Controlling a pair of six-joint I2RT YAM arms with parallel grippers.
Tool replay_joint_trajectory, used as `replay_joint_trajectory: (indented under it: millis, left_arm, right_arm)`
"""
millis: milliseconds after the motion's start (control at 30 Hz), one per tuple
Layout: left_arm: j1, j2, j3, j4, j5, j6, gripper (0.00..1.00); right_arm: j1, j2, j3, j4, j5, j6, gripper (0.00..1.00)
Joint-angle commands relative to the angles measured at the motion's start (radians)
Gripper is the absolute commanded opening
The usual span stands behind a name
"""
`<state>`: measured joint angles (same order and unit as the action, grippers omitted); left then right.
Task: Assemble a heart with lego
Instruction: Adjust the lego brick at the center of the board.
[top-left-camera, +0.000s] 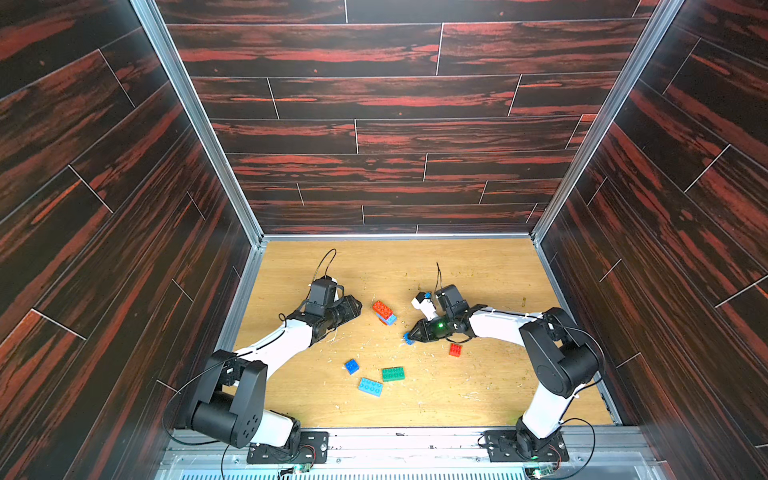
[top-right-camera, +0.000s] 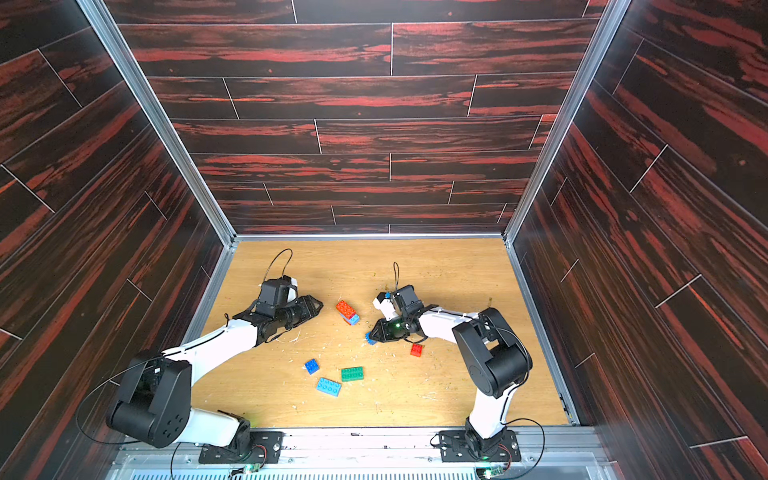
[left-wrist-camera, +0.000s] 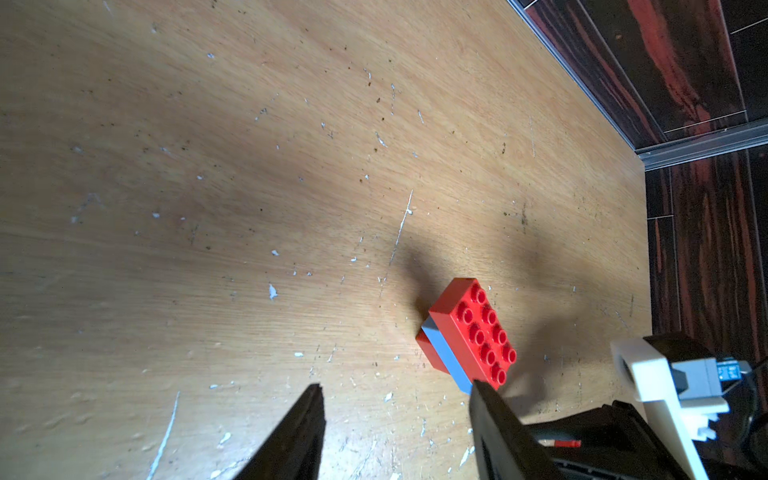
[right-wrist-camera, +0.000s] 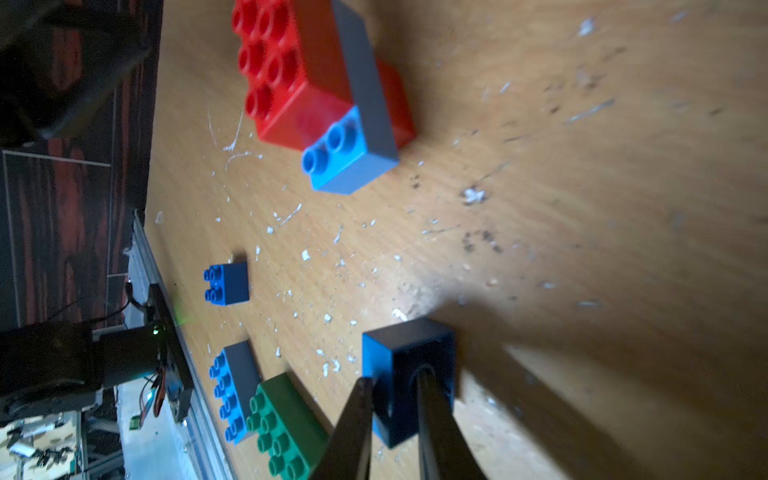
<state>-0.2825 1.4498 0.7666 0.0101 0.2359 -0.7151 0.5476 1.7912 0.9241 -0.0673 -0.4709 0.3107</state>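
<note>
Right jaws are closed on a small dark-blue square brick (right-wrist-camera: 407, 347). They pinch one side wall, one jaw inside the hollow underside and one outside. The brick is tilted and low over the worktop (top-left-camera: 478, 270); can't tell if it clears the surface.

Left jaws are part-open and empty, pointing at the heart (top-left-camera: 384, 312), near it but apart.

The heart is only started: a red oblong sits on a light-blue oblong, with a small red piece underneath. It lies mid-worktop between the arms, with the held brick just beside it.

Loose pieces are a dark-blue square (top-left-camera: 351, 366), a light-blue oblong (top-left-camera: 370, 386) and a green oblong (top-left-camera: 393, 373) toward the front. A red square (top-left-camera: 455, 349) lies by the right arm.

Handling, by judgement: the bricks are light, rigid, smooth plastic. The single-wall pinch looks thin, so the brick may pivot when pressed onto studs. The stack is light and will likely slide unless braced on its long flat sides. Best hold is across opposite side faces, not the studs.
</note>
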Motion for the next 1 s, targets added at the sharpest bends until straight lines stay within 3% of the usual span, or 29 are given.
replay_joint_trajectory:
  millis: [0, 133, 567, 967]
  left_arm:
    - [0.005, 0.001, 0.013, -0.016, 0.008, 0.011, 0.6]
    - [0.005, 0.006, 0.014, -0.015, 0.008, 0.01, 0.6]
    - [0.005, 0.009, 0.015, -0.023, 0.0, 0.014, 0.6]
    - [0.005, -0.005, 0.019, -0.045, -0.014, 0.023, 0.6]
  right_arm:
    - [-0.018, -0.001, -0.012, -0.033, 0.081, -0.014, 0.22]
    - [-0.021, -0.007, -0.008, -0.052, 0.139, -0.02, 0.29]
    - [-0.092, -0.076, -0.054, -0.062, 0.226, -0.025, 0.3]
    - [-0.094, -0.203, -0.138, -0.078, 0.274, -0.032, 0.26]
